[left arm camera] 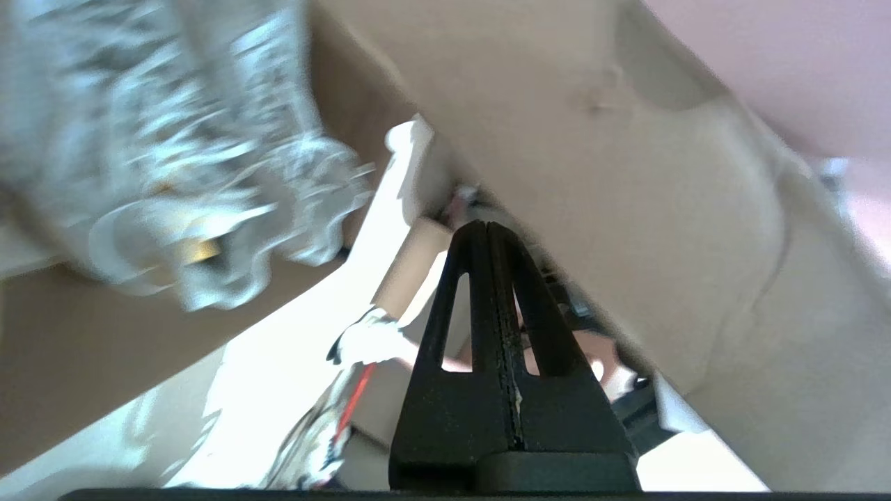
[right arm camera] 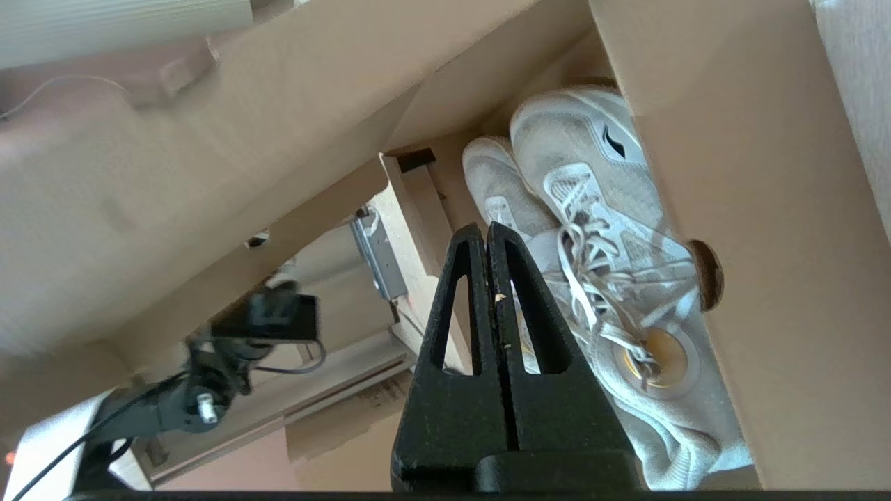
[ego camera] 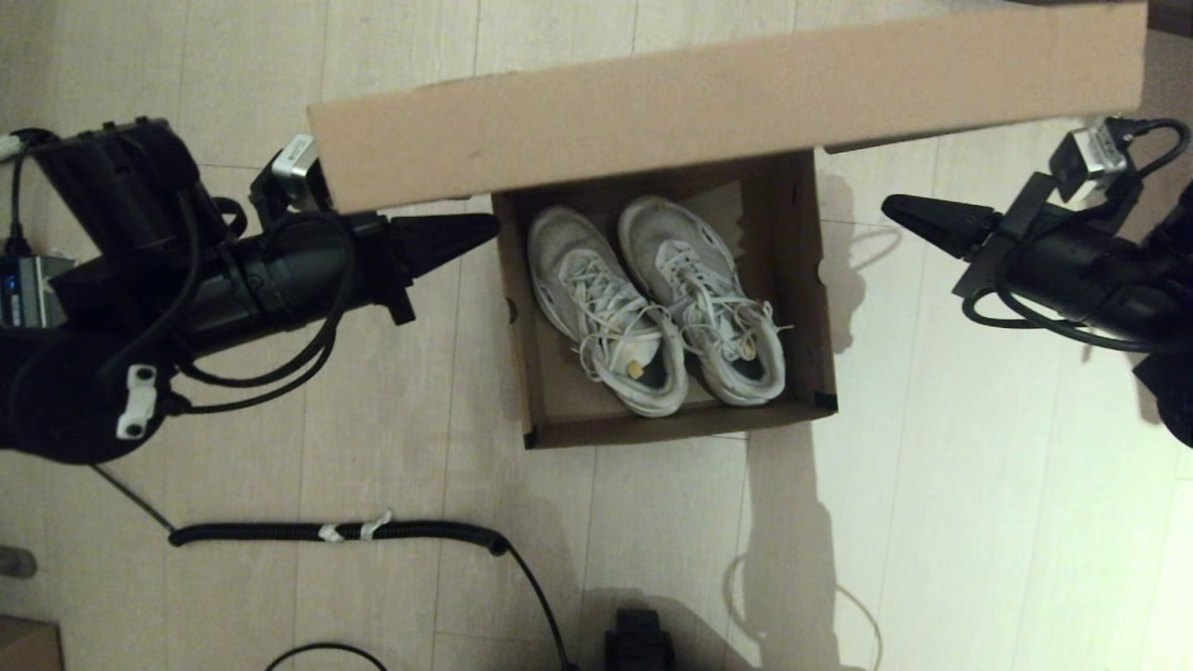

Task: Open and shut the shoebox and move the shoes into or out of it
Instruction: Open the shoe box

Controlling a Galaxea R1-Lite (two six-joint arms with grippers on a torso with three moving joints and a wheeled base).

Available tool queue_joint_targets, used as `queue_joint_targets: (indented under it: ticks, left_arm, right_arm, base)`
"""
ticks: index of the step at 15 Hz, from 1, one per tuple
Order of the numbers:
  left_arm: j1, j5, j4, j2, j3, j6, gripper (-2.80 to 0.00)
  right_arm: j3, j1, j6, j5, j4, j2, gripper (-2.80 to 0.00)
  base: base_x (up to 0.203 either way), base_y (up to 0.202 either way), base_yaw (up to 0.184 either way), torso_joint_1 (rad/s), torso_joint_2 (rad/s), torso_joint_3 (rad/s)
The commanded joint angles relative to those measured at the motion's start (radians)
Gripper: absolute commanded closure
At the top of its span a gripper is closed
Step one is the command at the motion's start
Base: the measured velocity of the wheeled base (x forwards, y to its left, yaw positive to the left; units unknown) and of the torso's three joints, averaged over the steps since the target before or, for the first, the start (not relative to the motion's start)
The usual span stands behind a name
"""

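We see the left gripper (ego camera: 489, 224) at the left side of the large plain brown cardboard shoebox (ego camera: 550, 373), tip just beside its left wall and under the raised lid's left end; the left wrist view shows its fingers (left arm camera: 473, 278) pressed together, holding nothing. The shoebox sits open on the pale wood-plank floor (ego camera: 932, 466), its long cardboard flap lid (ego camera: 727, 93) lifted over the far edge. Inside we see the pair of white chunky-soled sneakers with white laces (ego camera: 652, 298) lying side by side, toes to the far wall. The right gripper (ego camera: 890, 207) hovers right of the box, apart from its wall, fingers (right arm camera: 505, 278) together and empty. A black coiled cable (ego camera: 335, 533) lies on the floor near us.
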State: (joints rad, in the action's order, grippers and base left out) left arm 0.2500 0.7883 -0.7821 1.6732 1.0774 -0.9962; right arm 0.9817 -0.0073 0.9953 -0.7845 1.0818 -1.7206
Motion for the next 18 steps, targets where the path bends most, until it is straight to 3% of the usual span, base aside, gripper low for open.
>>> queue_joint_targets:
  ticks: [1,4,7,9,11,13,14,15,16,18]
  left_arm:
    - [0.007,0.002,0.010,-0.032,0.048,-0.012,0.00]
    - [-0.006,-0.005,0.059,-0.001,0.171,-0.011,0.00]
    - [-0.034,-0.075,0.060,0.106,0.331,0.009,0.00]
    - [-0.064,-0.121,0.064,0.200,0.445,0.076,0.00]
    - [-0.083,-0.240,0.069,0.247,0.499,0.164,0.00]
    - [-0.085,-0.306,0.097,0.176,0.446,0.186,0.00]
    - [-0.086,-0.315,0.106,0.126,0.387,0.195,0.00]
    - [-0.087,-0.322,0.112,0.082,0.325,0.217,0.00]
    - [-0.086,-0.328,0.115,0.055,0.260,0.258,0.00]
    - [-0.082,-0.346,0.125,0.035,0.134,0.389,0.00]
  right_arm:
    - [0.006,-0.006,0.003,0.009,-0.005,0.024,0.00]
    - [0.008,-0.005,-0.001,0.101,-0.011,0.052,0.00]
    - [0.010,0.002,-0.001,0.166,-0.011,0.053,0.00]
    - [0.003,0.003,-0.001,0.205,-0.011,0.052,0.00]
    - [0.030,-0.002,-0.003,0.224,-0.013,0.039,0.00]
    - [0.137,-0.029,-0.019,0.284,-0.076,-0.002,0.00]
    - [0.198,-0.036,-0.029,0.368,-0.120,-0.029,0.00]
    - [0.254,-0.034,-0.037,0.500,-0.152,-0.060,0.00]
    - [0.277,-0.007,-0.042,0.601,-0.171,-0.080,0.00]
    - [0.219,0.064,-0.064,0.651,-0.202,-0.069,0.00]
  base:
    - [0.000,0.000,0.000,0.000,0.00,0.000]
    - [0.000,0.000,0.000,0.000,0.00,0.000]
    - [0.000,0.000,0.000,0.000,0.00,0.000]
    - [0.000,0.000,0.000,0.000,0.00,0.000]
    - [0.000,0.000,0.000,0.000,0.00,0.000]
    - [0.000,0.000,0.000,0.000,0.00,0.000]
    - [0.000,0.000,0.000,0.000,0.00,0.000]
    - [0.000,0.000,0.000,0.000,0.00,0.000]
    - [0.000,0.000,0.000,0.000,0.00,0.000]
    - [0.000,0.000,0.000,0.000,0.00,0.000]
